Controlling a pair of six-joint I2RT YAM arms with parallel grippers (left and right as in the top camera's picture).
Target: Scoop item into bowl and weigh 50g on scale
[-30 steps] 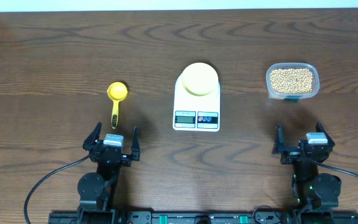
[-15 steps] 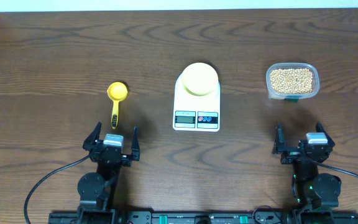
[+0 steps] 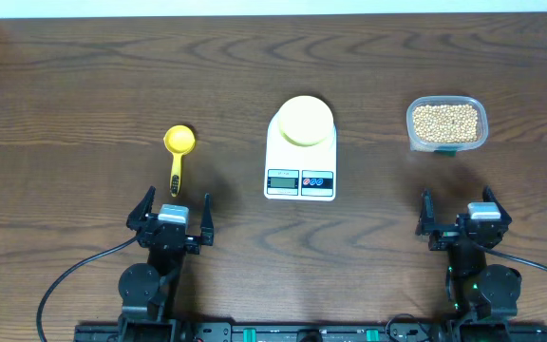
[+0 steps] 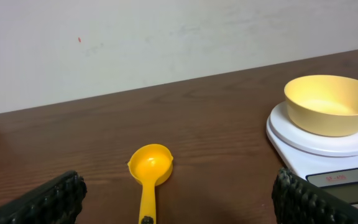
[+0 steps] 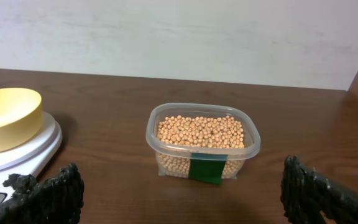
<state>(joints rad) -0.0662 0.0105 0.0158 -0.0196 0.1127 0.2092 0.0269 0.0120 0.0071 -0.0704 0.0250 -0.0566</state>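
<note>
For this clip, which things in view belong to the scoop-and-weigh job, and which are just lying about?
Belong to the job: beans in the clear tub; yellow scoop; bowl, sitting on the scale.
Just lying about: nothing loose that I can see; only the table itself.

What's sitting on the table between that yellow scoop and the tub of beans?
The white scale, carrying the pale-yellow bowl, stands between the scoop and the bean tub; the overhead view shows it.
</note>
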